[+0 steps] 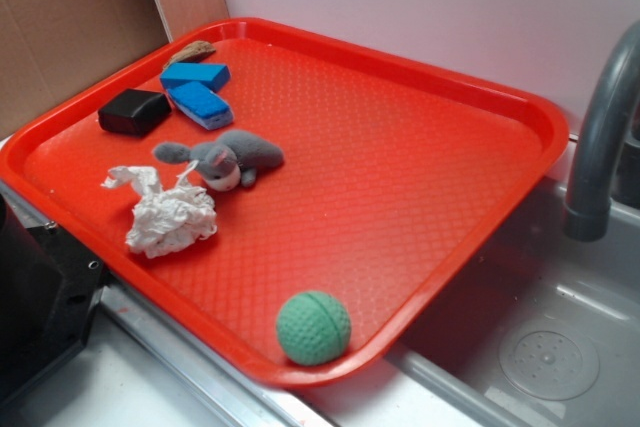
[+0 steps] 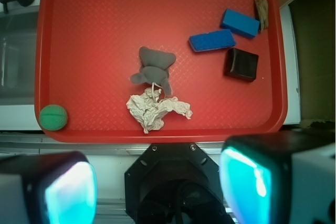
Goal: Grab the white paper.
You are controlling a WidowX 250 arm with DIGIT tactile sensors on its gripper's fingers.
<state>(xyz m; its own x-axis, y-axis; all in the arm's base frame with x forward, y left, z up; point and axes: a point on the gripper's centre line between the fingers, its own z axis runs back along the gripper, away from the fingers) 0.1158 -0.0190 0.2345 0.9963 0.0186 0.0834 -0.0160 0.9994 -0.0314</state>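
Tray [image 1: 420, 77] is being used as the one container here; it is filling most of the exterior frame and is lying flat beside a sink [image 1: 545, 347] at lower right, under a grey faucet [image 1: 600, 137].

Gripper [image 2: 157, 187] is being held high above the tray's near rim, seen at the bottom of the wrist frame. Its fingers [image 2: 68, 190] are standing wide apart, nothing between them; judged a pre-approach hover.

Inside the tray, by size:
- Plush [image 1: 225, 155], grey, left of centre.
- Paper [image 1: 170, 215], crumpled, is lying at centre left, just below the plush and apparently touching it; the twisted tail is pointing to upper left.
- Ball [image 1: 314, 327], green, at the bottom rim, well apart from the paper.
- Two blue blocks [image 1: 197, 92] and a black block [image 1: 133, 111] are grouped at upper left.
- Brown scrap [image 1: 190, 50], at the far rim.

Closeness of the plush is judged the main risk in a grab.
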